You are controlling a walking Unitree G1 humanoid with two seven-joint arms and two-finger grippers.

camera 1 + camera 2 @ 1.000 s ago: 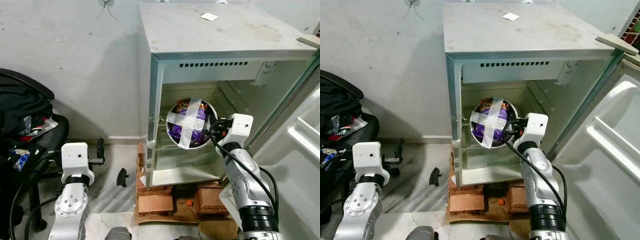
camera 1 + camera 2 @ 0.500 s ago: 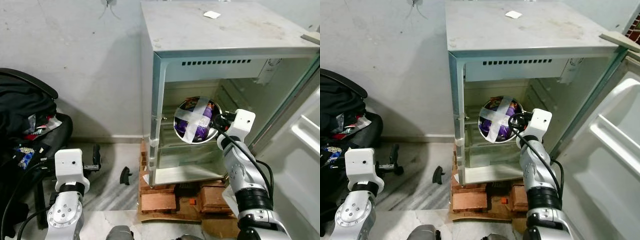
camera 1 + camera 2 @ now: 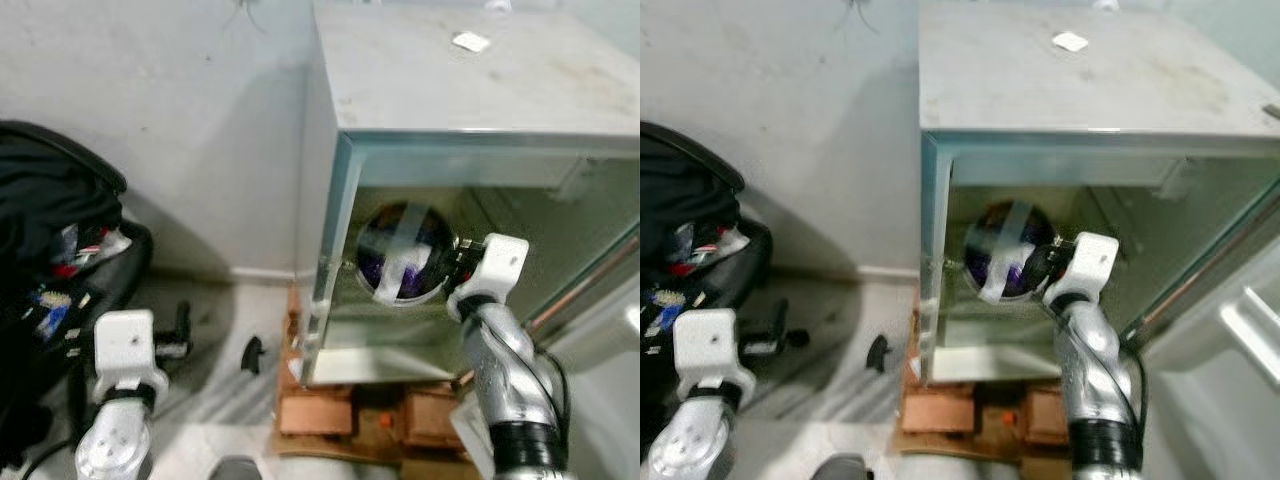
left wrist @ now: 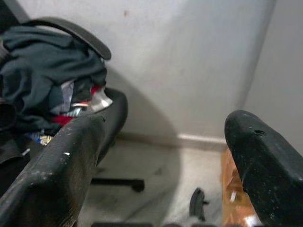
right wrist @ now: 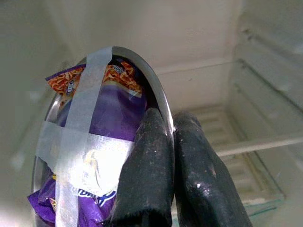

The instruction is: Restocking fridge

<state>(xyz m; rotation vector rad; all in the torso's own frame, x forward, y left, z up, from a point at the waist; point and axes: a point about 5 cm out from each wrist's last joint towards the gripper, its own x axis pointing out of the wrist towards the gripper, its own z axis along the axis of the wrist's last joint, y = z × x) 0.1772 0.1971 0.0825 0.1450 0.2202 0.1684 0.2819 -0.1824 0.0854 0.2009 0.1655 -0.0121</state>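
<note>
A steel bowl point(image 3: 402, 252) holding a purple snack packet point(image 5: 94, 142) under crossed strips of clear tape stands on edge inside the open fridge point(image 3: 470, 120). My right gripper point(image 5: 166, 142) is shut on the bowl's rim, reaching into the fridge cavity above its glass shelf point(image 5: 246, 146); in the right eye view the bowl point(image 3: 1005, 252) sits just left of my right wrist. My left gripper point(image 4: 161, 156) hangs low at the left with its fingers wide apart and nothing between them, pointing toward the wall and floor.
An office chair point(image 3: 60, 230) piled with dark clothes stands at the left. The fridge rests on bricks point(image 3: 320, 410). Its door point(image 3: 1250, 320) hangs open at the right. A small black object point(image 3: 252, 354) lies on the floor by the fridge.
The camera has moved closer and the picture is blurred. My right arm has carried the bowl deeper into the fridge cavity. The left arm hangs as before.
</note>
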